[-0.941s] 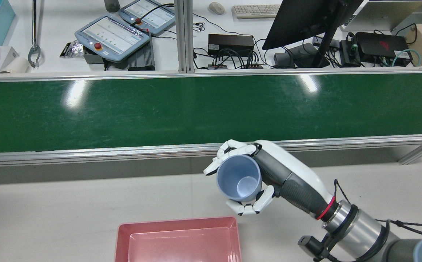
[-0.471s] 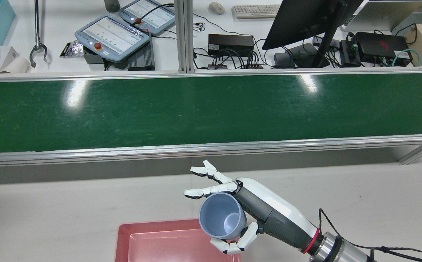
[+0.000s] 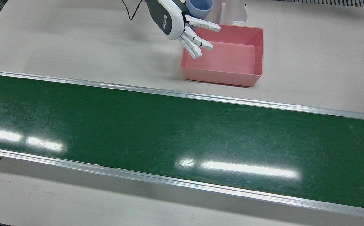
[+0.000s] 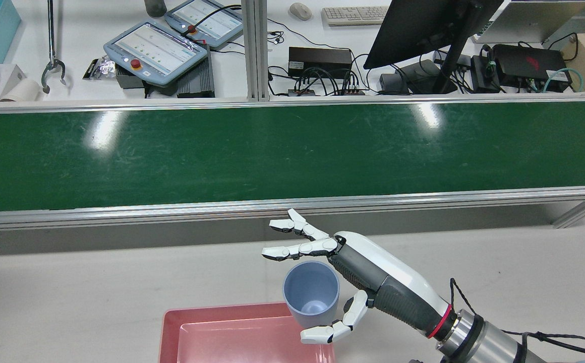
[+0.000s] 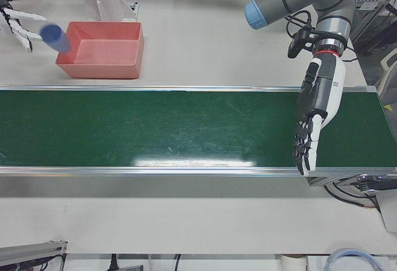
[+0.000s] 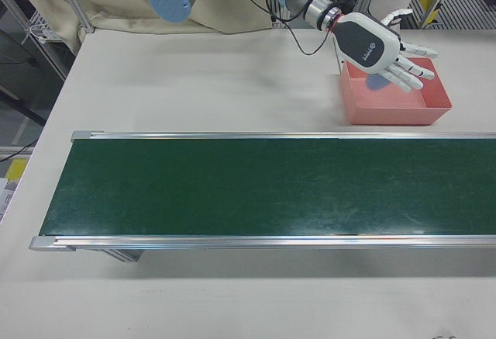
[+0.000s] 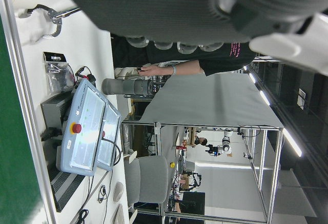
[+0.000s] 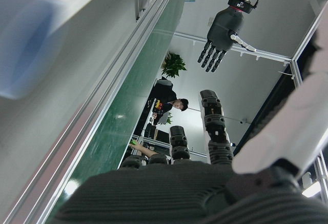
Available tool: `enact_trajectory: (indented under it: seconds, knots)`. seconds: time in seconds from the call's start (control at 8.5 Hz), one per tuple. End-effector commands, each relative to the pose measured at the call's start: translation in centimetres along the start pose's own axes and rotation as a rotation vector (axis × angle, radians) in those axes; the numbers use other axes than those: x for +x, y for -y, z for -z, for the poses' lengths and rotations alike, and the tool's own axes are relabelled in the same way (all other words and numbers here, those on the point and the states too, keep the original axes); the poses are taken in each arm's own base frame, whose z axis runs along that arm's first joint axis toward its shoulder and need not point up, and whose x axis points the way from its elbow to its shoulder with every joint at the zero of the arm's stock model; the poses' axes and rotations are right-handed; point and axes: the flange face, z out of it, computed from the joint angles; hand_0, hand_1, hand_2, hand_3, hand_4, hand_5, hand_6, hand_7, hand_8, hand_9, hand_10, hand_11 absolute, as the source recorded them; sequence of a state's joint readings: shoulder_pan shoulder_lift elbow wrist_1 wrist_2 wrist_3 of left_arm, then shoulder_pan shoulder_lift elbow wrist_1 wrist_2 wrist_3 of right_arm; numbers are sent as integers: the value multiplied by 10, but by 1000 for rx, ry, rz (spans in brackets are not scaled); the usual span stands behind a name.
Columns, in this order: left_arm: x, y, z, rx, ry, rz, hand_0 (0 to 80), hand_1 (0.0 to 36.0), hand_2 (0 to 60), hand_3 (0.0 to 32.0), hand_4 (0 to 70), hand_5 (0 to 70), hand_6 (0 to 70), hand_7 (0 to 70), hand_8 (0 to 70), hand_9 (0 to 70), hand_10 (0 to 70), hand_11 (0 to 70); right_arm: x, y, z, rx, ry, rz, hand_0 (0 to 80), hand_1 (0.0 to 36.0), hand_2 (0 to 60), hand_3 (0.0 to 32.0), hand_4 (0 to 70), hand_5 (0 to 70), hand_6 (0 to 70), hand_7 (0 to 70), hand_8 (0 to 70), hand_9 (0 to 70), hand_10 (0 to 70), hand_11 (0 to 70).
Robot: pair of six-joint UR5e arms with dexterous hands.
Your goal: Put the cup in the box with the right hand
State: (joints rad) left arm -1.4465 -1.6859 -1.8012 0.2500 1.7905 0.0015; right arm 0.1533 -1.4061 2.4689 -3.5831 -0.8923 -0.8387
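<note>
The blue-grey cup (image 4: 311, 295) hangs mouth-up over the far right corner of the pink box (image 4: 171, 327), free between the spread fingers of my right hand (image 4: 358, 272). Nothing grips it, and that hand is open. In the left-front view the cup (image 5: 54, 37) is blurred and tilted at the box's (image 5: 99, 71) outer rim. The front view shows my right hand (image 3: 169, 18) above the box's (image 3: 222, 80) corner, with the cup (image 3: 199, 6) behind it. My left hand (image 5: 313, 106) hangs open, fingers nearly level, over the belt's far end.
The green conveyor belt (image 4: 272, 151) runs across the station between the box and the operators' desk. Teach pendants (image 4: 156, 48), a monitor (image 4: 423, 25) and cables lie beyond it. A white bracket (image 3: 232, 11) stands just behind the box.
My right hand carried the cup from near the belt down toward the box, then spread its fingers. The cup has left the grip and now stands mouth-up over the box corner.
</note>
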Motion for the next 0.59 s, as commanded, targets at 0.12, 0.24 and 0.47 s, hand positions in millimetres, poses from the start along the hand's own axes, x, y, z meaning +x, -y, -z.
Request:
enact_trajectory:
  seconds: [0.12, 0.24, 0.47]
  knots:
    - [0, 0, 0, -1, 0, 0, 0, 0, 0, 0, 0, 0, 0, 0, 0, 0, 0, 0, -96, 71, 23, 121, 144, -6, 409, 35, 32, 0, 169, 15, 49, 199, 0, 32, 9, 21]
    - [0, 0, 0, -1, 1, 0, 0, 0, 0, 0, 0, 0, 0, 0, 0, 0, 0, 0, -153, 116, 36, 178, 206, 52, 442, 63, 52, 0, 175, 22, 49, 191, 0, 31, 10, 25]
    - [0, -1, 0, -3, 0, -1, 0, 0, 0, 0, 0, 0, 0, 0, 0, 0, 0, 0, -258, 217, 69, 346, 312, 155, 441, 46, 30, 0, 194, 18, 40, 145, 0, 18, 9, 22]
